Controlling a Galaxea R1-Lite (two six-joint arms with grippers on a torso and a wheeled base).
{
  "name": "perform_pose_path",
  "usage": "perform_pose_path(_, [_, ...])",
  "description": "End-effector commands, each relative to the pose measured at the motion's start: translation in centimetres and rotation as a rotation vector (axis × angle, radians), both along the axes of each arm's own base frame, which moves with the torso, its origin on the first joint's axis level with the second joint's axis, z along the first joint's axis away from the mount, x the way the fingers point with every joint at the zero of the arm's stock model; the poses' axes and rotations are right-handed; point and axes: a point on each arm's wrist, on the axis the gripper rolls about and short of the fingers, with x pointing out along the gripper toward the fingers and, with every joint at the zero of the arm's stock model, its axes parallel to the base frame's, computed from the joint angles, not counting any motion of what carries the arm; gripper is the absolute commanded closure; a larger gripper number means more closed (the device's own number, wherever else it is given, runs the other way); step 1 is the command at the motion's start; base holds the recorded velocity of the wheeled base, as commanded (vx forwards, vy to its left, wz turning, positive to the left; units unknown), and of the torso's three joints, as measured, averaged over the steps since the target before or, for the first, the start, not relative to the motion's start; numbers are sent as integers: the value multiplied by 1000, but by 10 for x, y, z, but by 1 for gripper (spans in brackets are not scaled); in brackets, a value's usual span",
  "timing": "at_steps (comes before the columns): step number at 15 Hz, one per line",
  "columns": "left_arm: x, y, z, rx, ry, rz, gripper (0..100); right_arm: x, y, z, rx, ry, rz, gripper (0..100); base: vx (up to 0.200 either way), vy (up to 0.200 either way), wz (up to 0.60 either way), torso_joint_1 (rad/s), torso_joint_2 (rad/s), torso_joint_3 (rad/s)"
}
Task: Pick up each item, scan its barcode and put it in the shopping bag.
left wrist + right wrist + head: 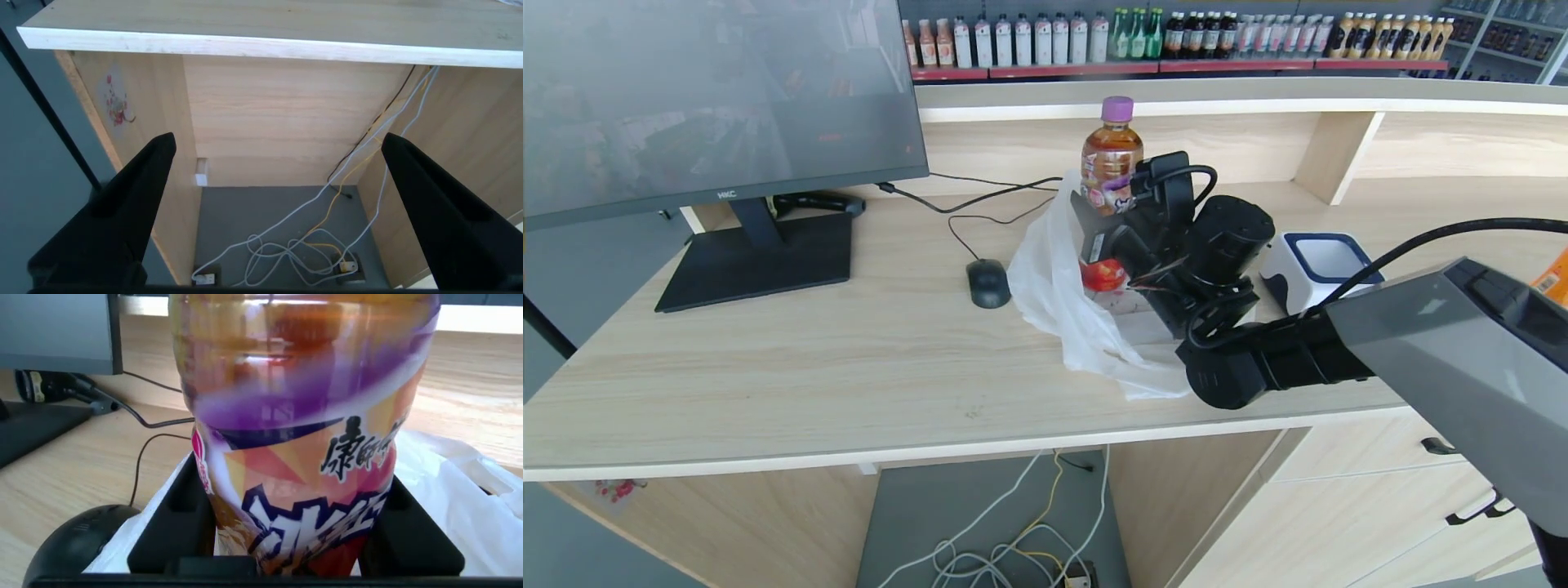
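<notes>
Right arm point(1421, 343) first, big and grey, coming in from the lower right corner of the head view and running up and left to its black wrist at mid-frame. At its tip the right gripper point(1112, 229) is clamped on the bottle point(1111, 159), and the right wrist view confirms it: a black finger point(176, 531) sits tight against each side of the amber drink with its purple and orange label. The bottle stands upright, purple cap on top, just right of centre in the upper half of the frame, right at the open mouth of the shopping bag point(1062, 286). Its base is hidden, so I cannot tell whether it touches anything. The white plastic bag slumps on the wooden counter point(809, 367), and something red point(1104, 275) shows inside it. Just right of the wrist sits the white scanner point(1311, 265) with its pale, blue-rimmed panel facing up. Left of the bag lies a black mouse point(988, 282), its cable trailing back, and a dark monitor point(711, 90) takes the upper left. Along the top edge runs a shelf of bottles point(1176, 37). The left gripper point(278, 212) hangs in front of the counter, higher than its top, with its dark fingers point(122, 220) spread wide apart, nothing between them, and loose cables point(310, 245) on the floor beyond.
</notes>
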Motion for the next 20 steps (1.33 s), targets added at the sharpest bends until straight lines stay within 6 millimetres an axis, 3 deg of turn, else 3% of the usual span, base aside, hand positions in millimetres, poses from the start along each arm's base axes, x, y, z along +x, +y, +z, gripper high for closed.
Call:
perform_pose_path(1, [0, 0, 0, 0, -1, 2, 0, 0, 1, -2, -3, 5, 2, 100, 0, 0, 0, 0, 0, 0])
perform_pose_path(20, [0, 0, 0, 0, -1, 0, 0, 0, 8, -12, -14, 23, 15, 100, 0, 0, 0, 0, 0, 0])
